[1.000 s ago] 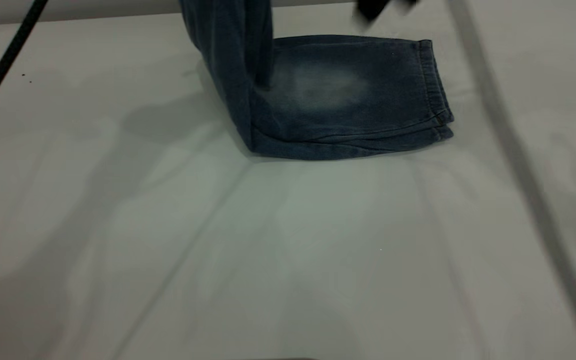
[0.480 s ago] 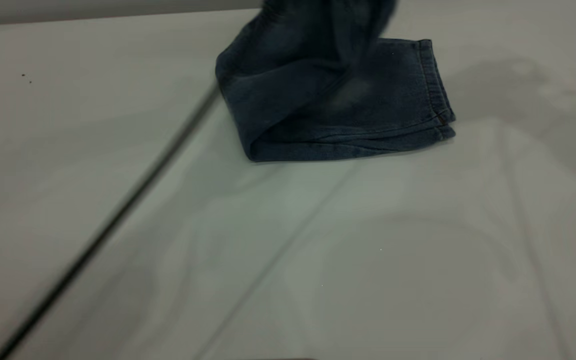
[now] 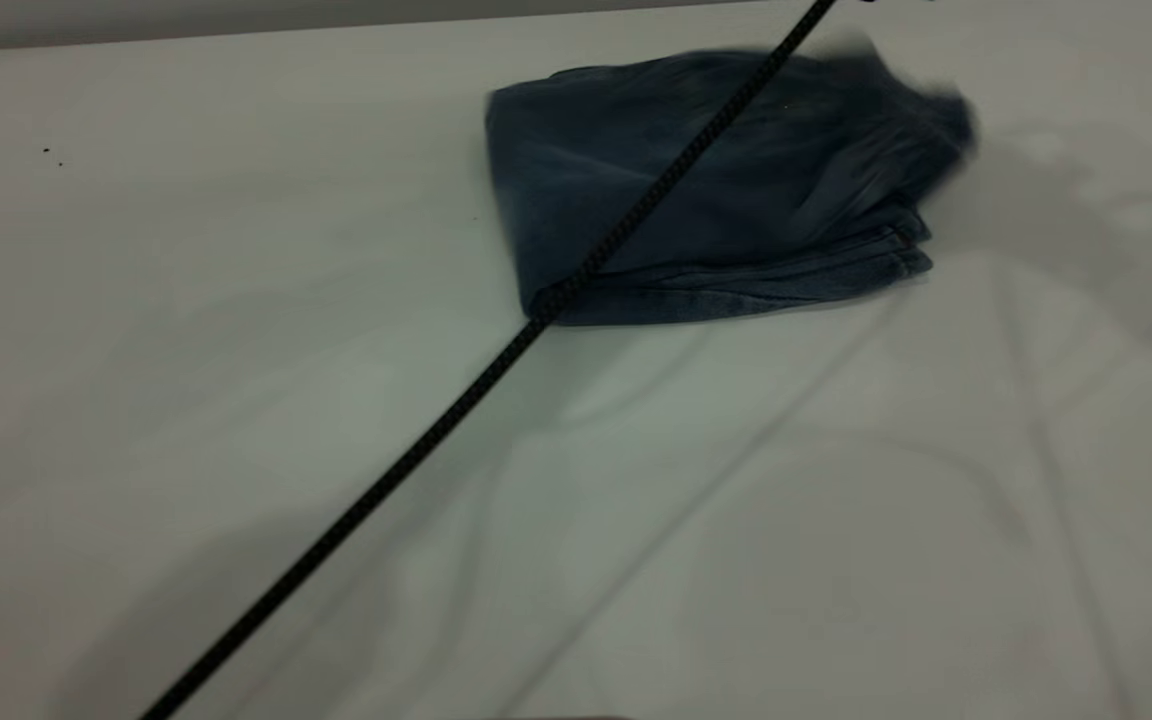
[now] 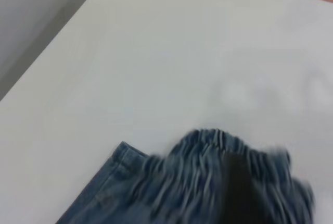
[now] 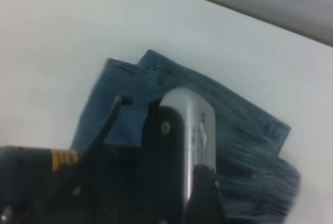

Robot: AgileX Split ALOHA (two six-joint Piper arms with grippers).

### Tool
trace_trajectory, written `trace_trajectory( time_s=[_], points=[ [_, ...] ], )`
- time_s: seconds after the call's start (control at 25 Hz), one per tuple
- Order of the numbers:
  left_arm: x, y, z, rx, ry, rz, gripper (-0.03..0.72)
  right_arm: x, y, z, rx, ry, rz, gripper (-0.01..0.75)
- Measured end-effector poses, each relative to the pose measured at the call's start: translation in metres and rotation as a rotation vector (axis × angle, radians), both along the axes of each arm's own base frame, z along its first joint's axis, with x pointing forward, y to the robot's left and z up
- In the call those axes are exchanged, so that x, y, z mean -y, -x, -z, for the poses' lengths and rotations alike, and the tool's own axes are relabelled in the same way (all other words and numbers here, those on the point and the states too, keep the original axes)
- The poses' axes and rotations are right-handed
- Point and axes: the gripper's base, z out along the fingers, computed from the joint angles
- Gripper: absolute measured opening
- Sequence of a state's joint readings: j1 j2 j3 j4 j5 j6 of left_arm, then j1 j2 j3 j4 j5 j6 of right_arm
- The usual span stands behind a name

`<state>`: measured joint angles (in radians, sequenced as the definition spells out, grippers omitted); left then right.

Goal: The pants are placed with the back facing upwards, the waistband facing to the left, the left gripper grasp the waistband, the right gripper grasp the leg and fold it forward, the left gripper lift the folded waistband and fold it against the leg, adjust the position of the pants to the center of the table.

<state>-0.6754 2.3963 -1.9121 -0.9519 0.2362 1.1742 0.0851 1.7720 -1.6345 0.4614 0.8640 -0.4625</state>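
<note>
Letting go too soon is the main risk, in my judgement: the pants (image 3: 726,190) lie folded into a compact bundle on the far part of the desk (image 3: 236,400), right of its middle, and the ruffled waistband (image 4: 218,146) has been brought over onto the leg (image 3: 816,275) end, where the hems stack. If the band is dropped while it overhangs those hems, the top layer could slide off or spring back open. A black braided cable (image 3: 496,365) also crosses the bundle and could drag the cloth out of shape.

A dark part of the left claw (image 4: 239,182) sits on the waistband, apparently clenched on it, though blur leaves this uncertain. Whether the right claw is open or closed I cannot tell.
</note>
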Motion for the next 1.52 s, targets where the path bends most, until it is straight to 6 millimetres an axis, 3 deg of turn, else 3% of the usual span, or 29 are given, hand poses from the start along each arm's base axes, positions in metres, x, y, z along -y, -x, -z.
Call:
trace_trajectory(
  time_s=[0.12, 0.28, 0.52, 0.88, 1.16, 1.52],
  points=[
    [-0.009, 0.0, -0.024, -0.044, 0.044, 0.001, 0.518, 0.0, 0.001, 0.0, -0.006, 0.0, -0.003, 0.483],
    [-0.034, -0.008, -0.038, -0.149, 0.033, -0.021, 0.547, 0.0, 0.001, 0.001, -0.016, 0.0, -0.008, 0.483],
    [-0.068, -0.029, 0.0, -0.254, -0.111, -0.171, 0.54, -0.001, 0.002, 0.001, -0.02, -0.001, -0.01, 0.475],
    [-0.066, -0.029, 0.085, -0.395, -0.174, -0.224, 0.539, -0.002, 0.004, 0.002, -0.044, -0.017, -0.021, 0.475],
    [-0.081, -0.025, 0.094, -0.424, -0.364, -0.168, 0.538, -0.005, 0.007, 0.001, -0.073, -0.052, -0.036, 0.475],
    [-0.104, -0.022, 0.082, -0.495, -0.559, -0.277, 0.538, -0.004, 0.022, -0.022, -0.027, -0.054, -0.045, 0.475]
  ],
)
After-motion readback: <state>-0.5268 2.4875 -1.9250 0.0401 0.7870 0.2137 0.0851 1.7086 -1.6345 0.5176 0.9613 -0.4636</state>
